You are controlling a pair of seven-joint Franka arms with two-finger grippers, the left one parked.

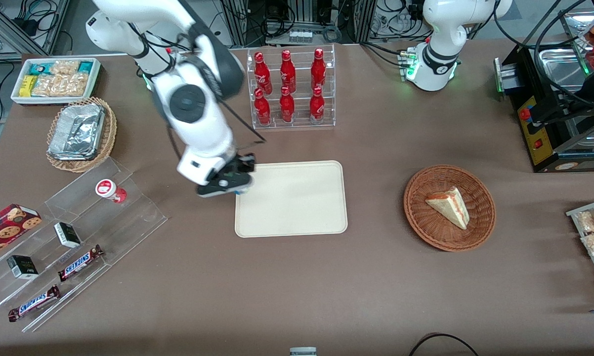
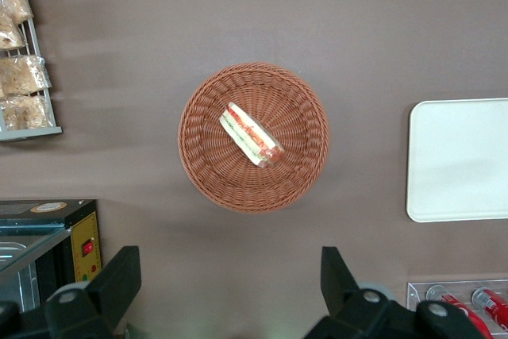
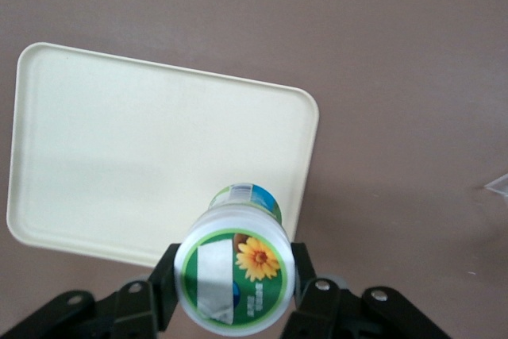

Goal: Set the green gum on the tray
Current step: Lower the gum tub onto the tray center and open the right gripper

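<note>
Right wrist view shows the gripper (image 3: 235, 295) clamped on the green gum (image 3: 236, 269), lid toward the camera, held upright above the tray's (image 3: 119, 140) edge at the working arm's end. The tray's open middle lies just past the bottle, toward the parked arm. From the front the gripper (image 1: 226, 182) hides the bottle; its height above the table is unclear.

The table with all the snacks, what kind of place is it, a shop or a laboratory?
Probably a robotics lab staged as a snack counter: cables and metal racks line the table, and the tool holds the green gum at the tray's edge, near a cola bottle rack.
</note>
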